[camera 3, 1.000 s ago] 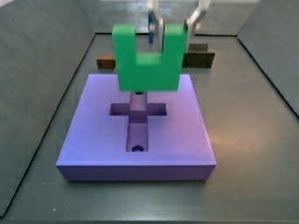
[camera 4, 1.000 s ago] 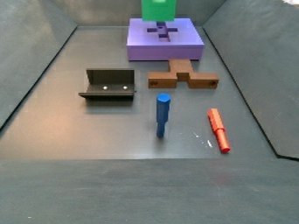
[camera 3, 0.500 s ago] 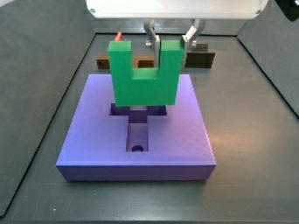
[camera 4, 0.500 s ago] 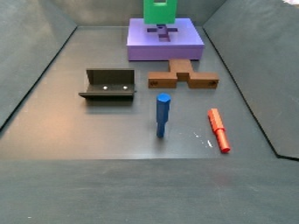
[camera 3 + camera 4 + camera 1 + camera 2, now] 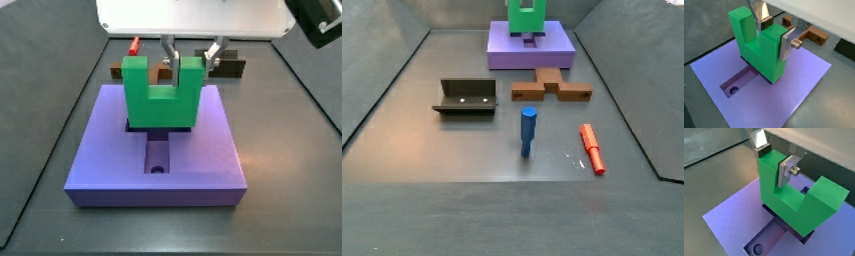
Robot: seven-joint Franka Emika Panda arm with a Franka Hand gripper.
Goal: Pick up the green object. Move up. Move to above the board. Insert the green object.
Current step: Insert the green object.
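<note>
The green object (image 5: 162, 102) is a bright green U-shaped piece that stands upright with its prongs up. Its base is down at the cross recess of the purple board (image 5: 207, 158). My gripper (image 5: 189, 64) comes from above and is shut on one prong. Both wrist views show the silver fingers clamped on that prong, with the gripper (image 5: 773, 31) on the green object (image 5: 759, 52) over the board (image 5: 801, 85), and the gripper (image 5: 773, 160) on the green object (image 5: 791, 198). In a side view the green object (image 5: 527, 19) is held just above the board (image 5: 509, 52) at the far end.
A brown flat cross piece (image 5: 551, 88) lies in front of the board. The fixture (image 5: 465, 97) stands to its left. A blue upright cylinder (image 5: 529, 132) and a red stick (image 5: 591, 148) are nearer. Grey walls bound the floor.
My gripper has come down with the green object, from above the board to just above the cross recess. Nothing else has moved.
</note>
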